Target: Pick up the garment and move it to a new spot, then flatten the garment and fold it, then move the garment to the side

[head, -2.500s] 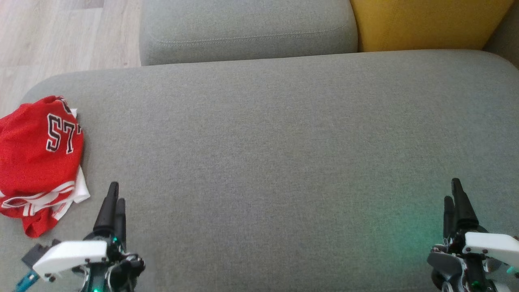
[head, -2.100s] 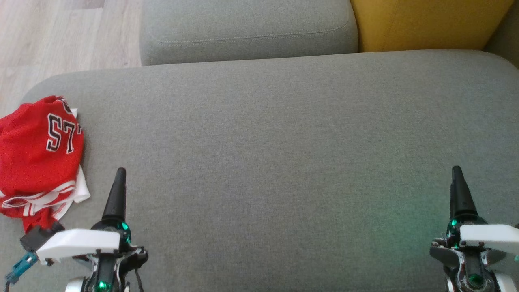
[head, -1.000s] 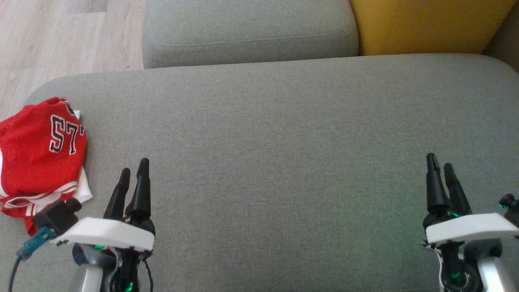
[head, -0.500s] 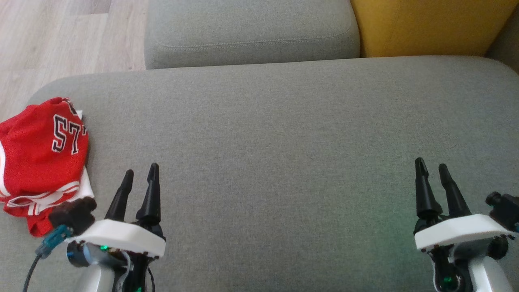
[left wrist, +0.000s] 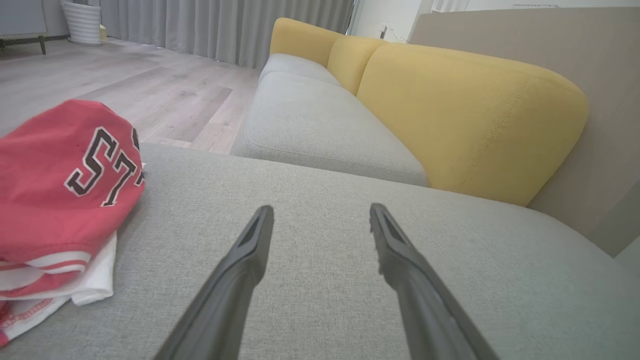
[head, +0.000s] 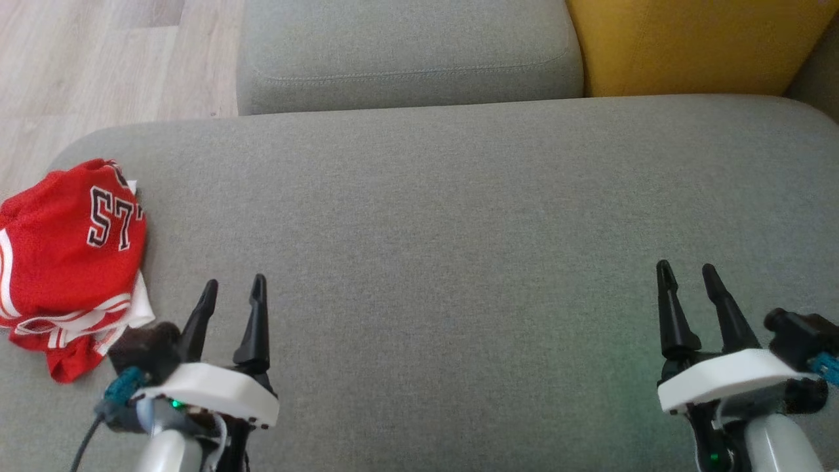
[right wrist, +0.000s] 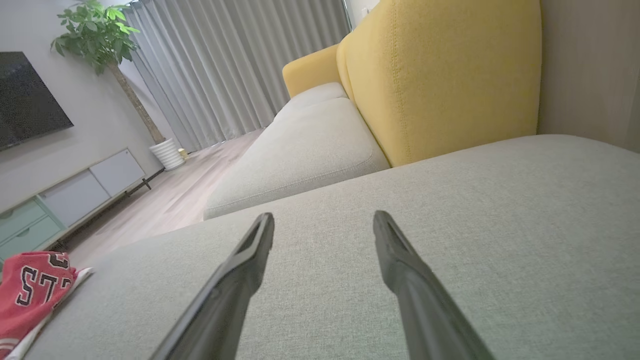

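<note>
Garment (head: 69, 255) lies bunched at the left edge of the seat cushion (head: 459, 229), just left of the open left gripper (head: 234, 280), apparently elongated near-to-far; the open right gripper (head: 685, 265) is well apart.

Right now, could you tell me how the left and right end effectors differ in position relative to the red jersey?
The left end effector is close beside the crumpled red-and-white mesh jersey; the right end effector is far across the grey fabric cushion from it. The left end effector's wrist view shows the jersey large; the right end effector's shows it small. Both are open and empty.
</note>
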